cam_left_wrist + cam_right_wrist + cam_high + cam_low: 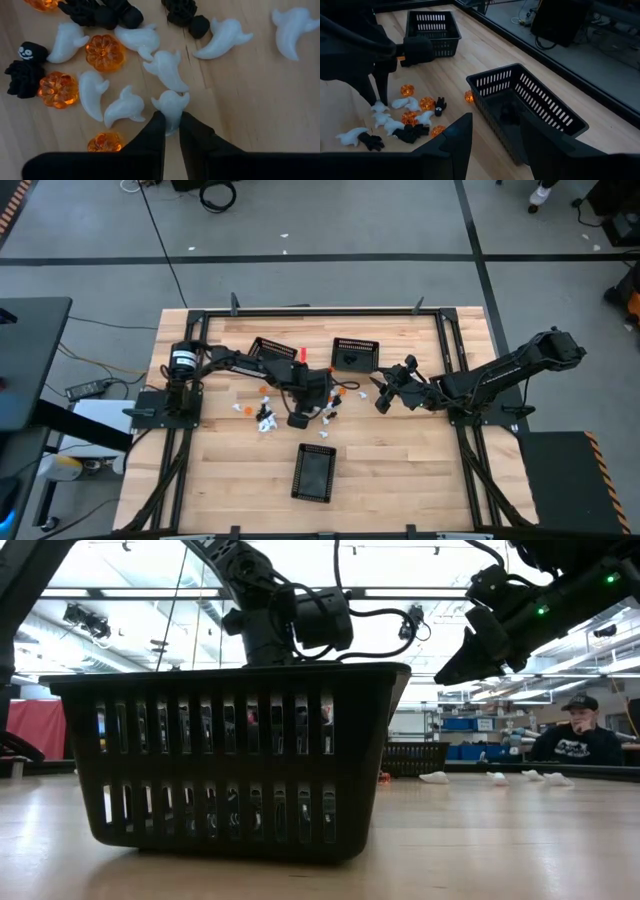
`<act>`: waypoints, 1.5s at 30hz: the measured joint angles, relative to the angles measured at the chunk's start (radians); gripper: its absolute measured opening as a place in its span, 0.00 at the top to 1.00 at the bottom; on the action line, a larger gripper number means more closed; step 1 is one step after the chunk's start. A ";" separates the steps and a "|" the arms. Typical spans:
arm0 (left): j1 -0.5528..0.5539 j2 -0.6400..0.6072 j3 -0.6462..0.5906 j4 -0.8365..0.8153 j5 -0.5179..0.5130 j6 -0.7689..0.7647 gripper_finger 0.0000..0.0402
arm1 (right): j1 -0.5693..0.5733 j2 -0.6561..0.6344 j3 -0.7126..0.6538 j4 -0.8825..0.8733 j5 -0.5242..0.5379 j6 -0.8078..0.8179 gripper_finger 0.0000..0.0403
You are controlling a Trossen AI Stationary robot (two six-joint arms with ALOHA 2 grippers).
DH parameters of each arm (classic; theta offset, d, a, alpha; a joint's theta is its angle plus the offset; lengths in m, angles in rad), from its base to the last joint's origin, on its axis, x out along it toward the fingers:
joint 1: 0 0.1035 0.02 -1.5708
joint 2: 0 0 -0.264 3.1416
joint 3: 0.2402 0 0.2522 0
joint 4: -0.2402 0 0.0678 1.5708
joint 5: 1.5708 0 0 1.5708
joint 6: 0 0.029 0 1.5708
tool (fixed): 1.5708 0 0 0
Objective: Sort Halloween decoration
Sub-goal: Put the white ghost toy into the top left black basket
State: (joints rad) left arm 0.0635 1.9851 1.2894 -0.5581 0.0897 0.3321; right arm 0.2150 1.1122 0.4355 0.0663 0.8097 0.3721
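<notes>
Left wrist view has your left pincer (171, 131) pinching a white ghost (171, 105) at the edge of the trinket scatter (290, 408) on the tabletop (400, 470), mid-table between the baskets. You're at the pick step, so next comes a straight lift without dragging neighbours, then a carry to a basket (356, 354). Your right pincer (492, 145) hangs spread near that basket, waiting.

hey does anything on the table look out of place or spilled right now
Nothing looks damaged. The Halloween decoration lies loose in a jumbled heap on the table, unsorted, beside the baskets. The left gripper pinches one white ghost.
</notes>
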 joint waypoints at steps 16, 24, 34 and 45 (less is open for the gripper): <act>0.000 0.002 0.047 -0.085 -0.021 0.003 0.88 | 0.000 0.000 0.000 0.000 -0.001 0.000 0.58; 0.008 -0.001 0.079 -0.181 -0.047 -0.015 0.88 | 0.000 0.000 0.000 -0.001 -0.001 -0.002 0.58; 0.053 -0.003 0.202 -0.374 -0.048 -0.026 0.88 | 0.000 0.000 0.000 -0.001 -0.001 -0.005 0.58; 0.120 -0.136 0.222 -0.422 -0.096 -0.050 0.88 | 0.000 0.000 0.000 0.005 -0.001 -0.008 0.58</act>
State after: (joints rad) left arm 0.1834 1.8493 1.5115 -0.9803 -0.0062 0.2822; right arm 0.2150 1.1122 0.4355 0.0711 0.8089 0.3641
